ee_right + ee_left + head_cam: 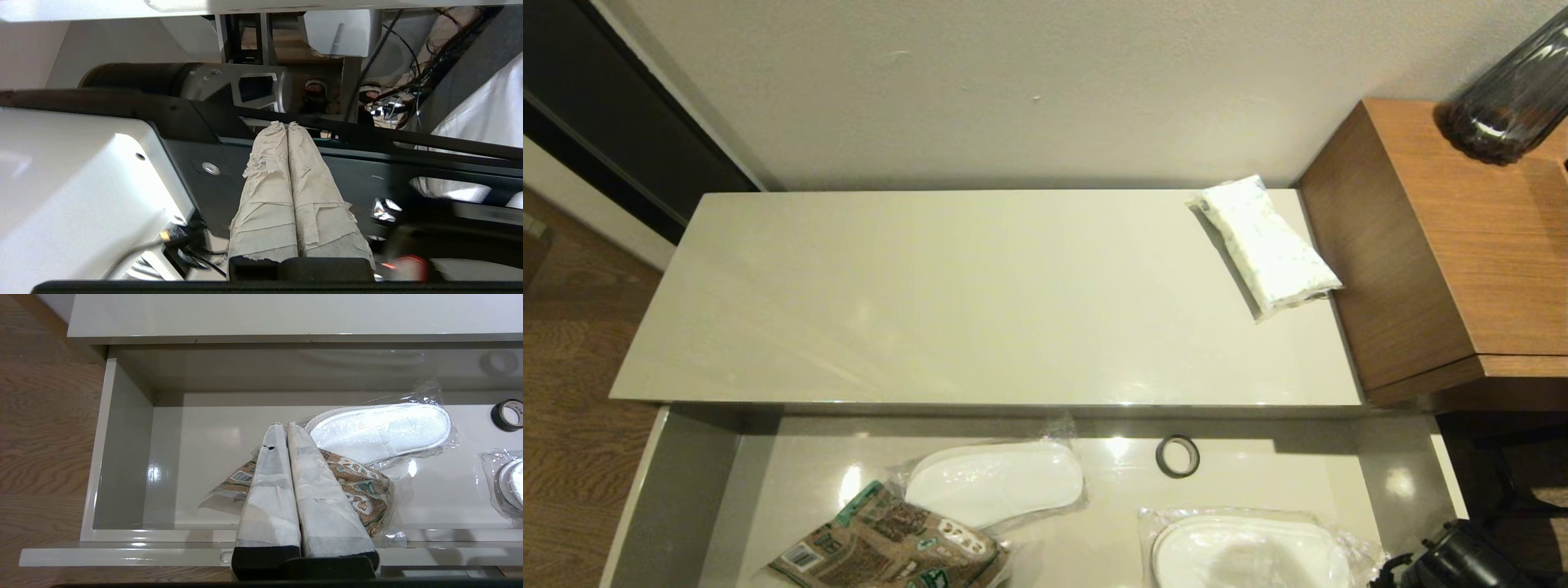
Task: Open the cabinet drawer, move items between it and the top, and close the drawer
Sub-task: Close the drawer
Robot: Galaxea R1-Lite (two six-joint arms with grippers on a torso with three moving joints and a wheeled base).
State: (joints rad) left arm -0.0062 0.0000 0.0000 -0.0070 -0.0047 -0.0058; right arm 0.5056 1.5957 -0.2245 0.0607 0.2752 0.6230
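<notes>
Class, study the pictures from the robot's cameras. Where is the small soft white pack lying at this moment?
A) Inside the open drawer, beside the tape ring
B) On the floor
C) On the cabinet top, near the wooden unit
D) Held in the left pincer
C: the soft white pack lies on the top at the end next to the wooden unit, while the drawer below stands open.

A hotel room is suggested: bagged slippers (995, 482) are kept in a drawer (678, 498) at lower frame, beside wood flooring (564, 392) at left.
</notes>
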